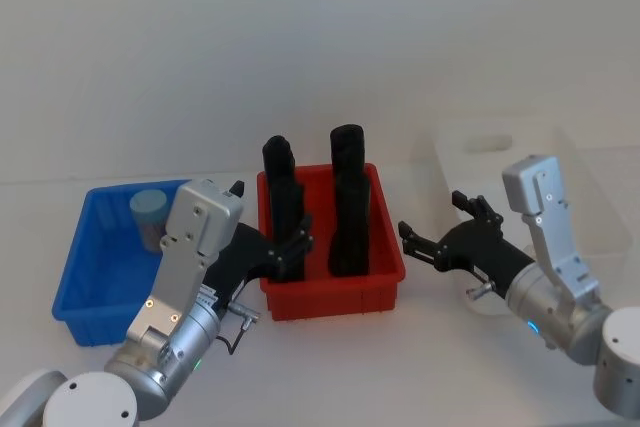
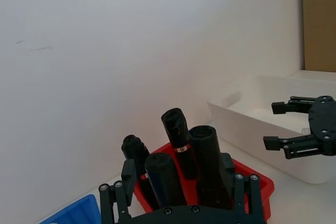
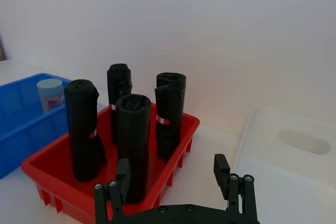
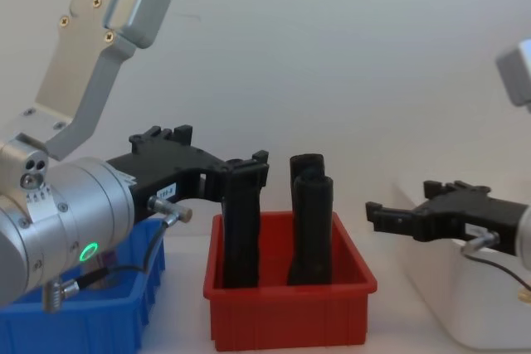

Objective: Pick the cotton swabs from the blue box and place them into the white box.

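In blue box (image 1: 85, 272): 1 swab tub (image 1: 150, 213); red bin (image 1: 335, 292): 4 rolls (image 3: 134, 140).

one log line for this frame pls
left gripper: open, empty, by red bin | right gripper: open, empty, by white box | cotton swabs: in blue box

The left claw (image 4: 236, 167) reaches in from the left, fingers spread, above the near-left corner of the red bin (image 4: 290, 312); black rolls (image 4: 311, 217) stand upright in that bin; the blue box (image 4: 75, 317) sits low at left; the right claw (image 4: 398, 213), fingers apart, hovers by the white box (image 4: 481, 308).
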### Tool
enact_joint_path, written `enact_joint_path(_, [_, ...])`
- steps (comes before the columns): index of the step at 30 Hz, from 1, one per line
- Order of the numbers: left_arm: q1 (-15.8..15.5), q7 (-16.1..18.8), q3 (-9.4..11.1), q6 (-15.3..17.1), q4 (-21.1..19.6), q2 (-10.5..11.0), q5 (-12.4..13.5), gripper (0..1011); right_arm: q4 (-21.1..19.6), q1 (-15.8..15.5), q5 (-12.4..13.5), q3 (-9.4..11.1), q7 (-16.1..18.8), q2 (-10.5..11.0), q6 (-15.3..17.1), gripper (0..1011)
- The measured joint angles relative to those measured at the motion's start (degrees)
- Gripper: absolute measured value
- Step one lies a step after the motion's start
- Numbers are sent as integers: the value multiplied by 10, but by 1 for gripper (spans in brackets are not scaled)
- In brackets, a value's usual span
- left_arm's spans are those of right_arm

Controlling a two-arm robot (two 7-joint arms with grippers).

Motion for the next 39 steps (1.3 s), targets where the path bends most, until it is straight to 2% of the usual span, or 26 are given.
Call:
enact_joint_path(9, [0, 0, 0, 0, 0, 0, 0, 1004, 92, 61, -22, -6, 35, -23, -27, 1001])
enact_joint_path(19, [0, 0, 0, 0, 0, 0, 0, 1004, 215, 136, -40, -13, 81, -50, -69, 1001])
enact_joint_path(29, [0, 0, 0, 0, 0, 0, 0, 1004, 328, 201, -46, -20, 125, -72, -115, 1001])
enact_joint_path(30, [0, 0, 0, 0, 0, 0, 0, 1004, 350, 213, -46, -22, 132, -77, -124, 1001])
enact_joint_path(39, [0, 0, 0, 0, 0, 0, 0, 1004, 461, 274, -46, -25, 152, -98, -169, 1001])
